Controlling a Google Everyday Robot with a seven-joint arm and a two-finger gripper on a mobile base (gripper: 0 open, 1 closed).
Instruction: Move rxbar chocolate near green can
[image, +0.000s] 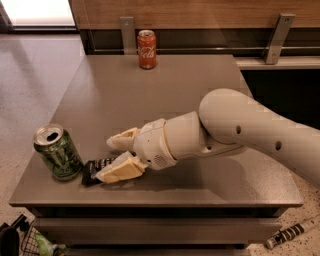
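Grey tabletop (165, 95) above speckled floor (30, 75); jaws spread, empty, near front edge by rxbar chocolate (92, 169) beside green can (57, 152).

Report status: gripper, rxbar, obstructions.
Gripper low over table front left, jaws apart. Rxbar chocolate flat on table beside green can, partly under lower jaw. Nothing between them; red Coke can far back.
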